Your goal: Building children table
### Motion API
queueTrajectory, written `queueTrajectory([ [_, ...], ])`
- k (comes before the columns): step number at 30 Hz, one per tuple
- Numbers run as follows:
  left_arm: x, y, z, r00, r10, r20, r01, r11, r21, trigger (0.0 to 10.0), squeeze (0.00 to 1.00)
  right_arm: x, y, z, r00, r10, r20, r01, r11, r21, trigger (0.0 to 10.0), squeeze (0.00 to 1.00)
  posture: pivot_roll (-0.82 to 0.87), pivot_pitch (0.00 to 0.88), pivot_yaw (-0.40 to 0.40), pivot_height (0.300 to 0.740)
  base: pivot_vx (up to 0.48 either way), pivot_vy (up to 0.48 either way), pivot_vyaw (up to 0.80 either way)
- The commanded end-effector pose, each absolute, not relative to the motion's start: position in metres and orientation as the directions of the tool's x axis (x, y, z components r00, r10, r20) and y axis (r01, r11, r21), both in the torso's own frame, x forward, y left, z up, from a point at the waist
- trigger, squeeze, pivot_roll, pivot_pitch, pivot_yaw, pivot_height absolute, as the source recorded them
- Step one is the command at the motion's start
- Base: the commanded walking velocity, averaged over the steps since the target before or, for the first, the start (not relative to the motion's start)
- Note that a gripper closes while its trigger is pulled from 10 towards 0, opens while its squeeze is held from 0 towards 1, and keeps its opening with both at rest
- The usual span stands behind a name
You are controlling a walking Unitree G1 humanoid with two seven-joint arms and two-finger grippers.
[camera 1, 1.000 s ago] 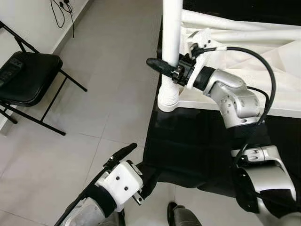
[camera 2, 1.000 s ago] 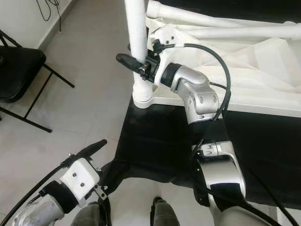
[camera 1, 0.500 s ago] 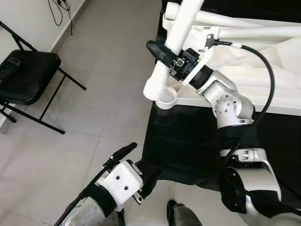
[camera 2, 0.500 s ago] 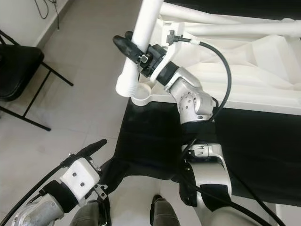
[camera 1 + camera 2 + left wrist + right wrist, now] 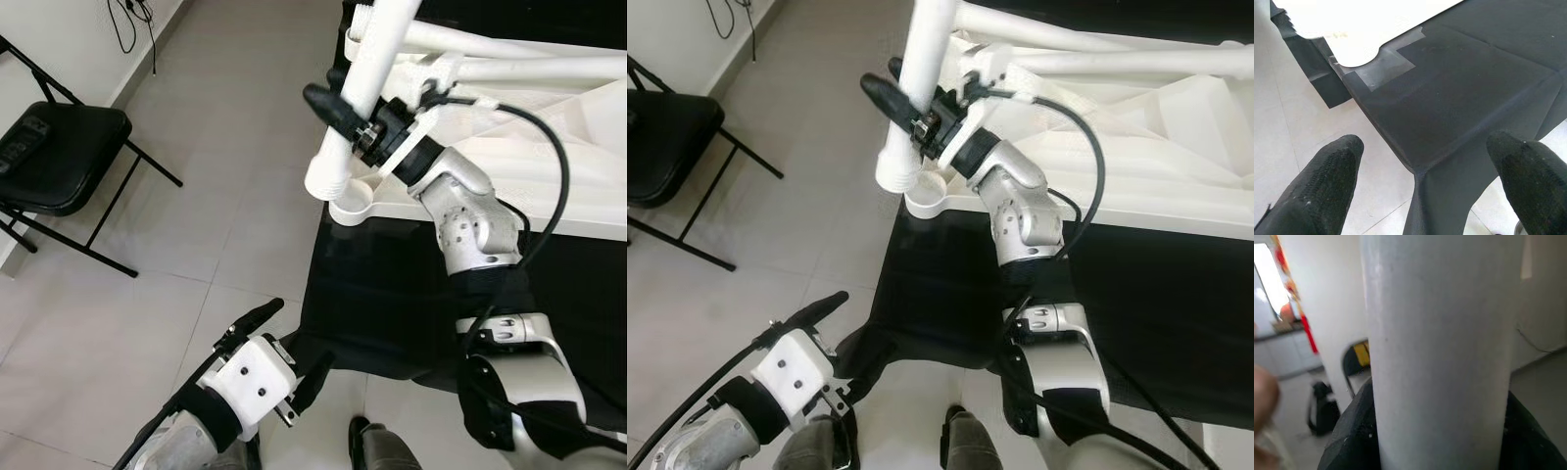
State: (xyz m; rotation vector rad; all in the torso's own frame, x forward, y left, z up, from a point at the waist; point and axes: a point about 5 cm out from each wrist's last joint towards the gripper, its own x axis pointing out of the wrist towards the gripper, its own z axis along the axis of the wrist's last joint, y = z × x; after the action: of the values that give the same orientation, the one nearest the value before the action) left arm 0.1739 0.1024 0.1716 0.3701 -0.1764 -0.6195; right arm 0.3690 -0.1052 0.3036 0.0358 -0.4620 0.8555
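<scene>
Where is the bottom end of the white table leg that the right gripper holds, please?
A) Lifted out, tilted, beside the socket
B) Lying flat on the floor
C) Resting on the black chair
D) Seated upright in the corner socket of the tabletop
A: the right gripper is clamped on the table leg, which leans, its bottom end raised just beside the open round socket at the tabletop's corner.
</scene>
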Motion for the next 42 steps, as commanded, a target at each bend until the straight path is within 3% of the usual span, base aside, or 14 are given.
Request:
queueTrajectory([
  [1, 0.172, 0.103, 0.165, 0.804, -0.595, 0.019, 0.545, 0.748, 0.378, 10.0, 0.00, 0.370, -0.105, 0.292, 0.588, 0.720, 0.368, -0.714, 0.676, -0.183, 10.0, 0.00, 0.01, 0.338, -0.040, 0.740, 0.000, 0.000, 0.00],
  [5, 0.171, 0.103, 0.165, 0.803, -0.595, 0.018, 0.546, 0.748, 0.377, 10.0, 0.00, 0.375, -0.110, 0.283, 0.638, 0.700, 0.320, -0.680, 0.708, -0.194, 10.0, 0.00, 0.01, 0.339, -0.040, 0.740, 0.000, 0.000, 0.00],
  [14, 0.170, 0.103, 0.165, 0.801, -0.599, 0.016, 0.550, 0.746, 0.375, 10.0, 0.00, 0.378, -0.114, 0.275, 0.667, 0.684, 0.295, -0.676, 0.722, -0.146, 10.0, 0.00, 0.01, 0.336, -0.038, 0.740, 0.000, 0.000, 0.00],
  [17, 0.169, 0.103, 0.164, 0.801, -0.599, 0.014, 0.552, 0.746, 0.374, 10.0, 0.00, 0.377, -0.116, 0.275, 0.636, 0.702, 0.319, -0.715, 0.692, -0.096, 10.0, 0.00, 0.01, 0.334, -0.036, 0.740, 0.000, 0.000, 0.00],
  [27, 0.168, 0.102, 0.164, 0.796, -0.606, 0.009, 0.559, 0.740, 0.373, 10.0, 0.00, 0.369, -0.114, 0.273, 0.545, 0.783, 0.300, -0.795, 0.596, -0.112, 10.0, 0.00, 0.01, 0.328, -0.033, 0.740, 0.000, 0.000, 0.00],
  [42, 0.169, 0.103, 0.165, 0.798, -0.603, 0.010, 0.556, 0.741, 0.376, 10.0, 0.00, 0.373, -0.113, 0.263, 0.573, 0.790, 0.219, -0.789, 0.604, -0.112, 10.0, 0.00, 0.01, 0.339, -0.033, 0.740, 0.000, 0.000, 0.00],
])
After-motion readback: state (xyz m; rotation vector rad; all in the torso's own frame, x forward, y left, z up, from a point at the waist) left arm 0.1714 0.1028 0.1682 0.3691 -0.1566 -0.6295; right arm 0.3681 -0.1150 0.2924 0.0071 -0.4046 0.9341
